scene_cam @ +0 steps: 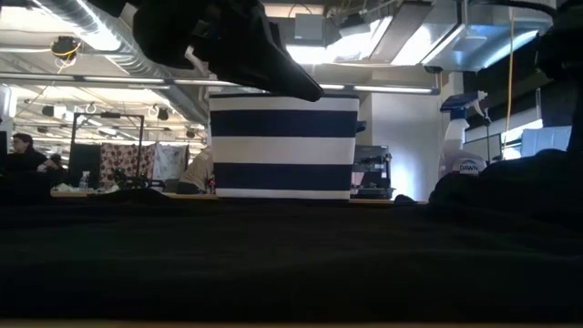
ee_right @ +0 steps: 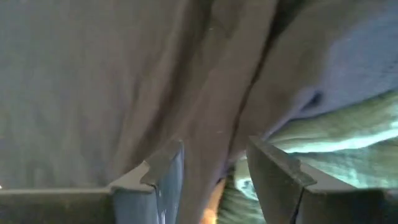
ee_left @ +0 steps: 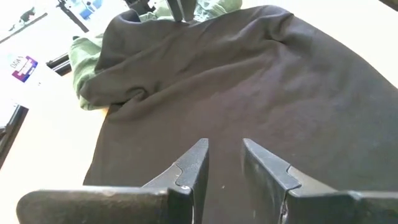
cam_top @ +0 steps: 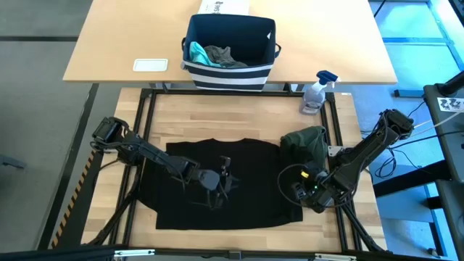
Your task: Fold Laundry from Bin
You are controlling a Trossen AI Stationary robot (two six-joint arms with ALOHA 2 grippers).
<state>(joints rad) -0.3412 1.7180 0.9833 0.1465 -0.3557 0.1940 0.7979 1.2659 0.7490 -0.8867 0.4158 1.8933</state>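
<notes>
Wooden tabletop is filling the high view you are looking down on, with the black T-shirt [cam_top: 217, 185] lying spread flat across its middle, an olive-green piece [cam_top: 307, 142] bunched at its right edge, and the bin [cam_top: 230, 49] sitting well beyond on the far table with teal and grey cloth showing inside; a spray bottle [cam_top: 317, 91] is standing near the bin. You are seeing the left gripper [cam_top: 223, 179] hanging over the shirt's centre and the right gripper [cam_top: 308, 190] sitting low by the shirt's right hem. Looking level across the table, you are getting dark cloth along the foreground and the striped bin [scene_cam: 283, 146] behind. Through the left wrist view, the fingers [ee_left: 193, 168] are standing narrowly parted above the shirt [ee_left: 249, 81], gripping nothing. Through the right wrist view, the fingers [ee_right: 163, 171] are standing moderately apart, close over dark fabric and the green piece [ee_right: 336, 143], empty. You are dealing with limp, light cloth that will likely sag and drag, so pinching an edge or corner looks best.
</notes>
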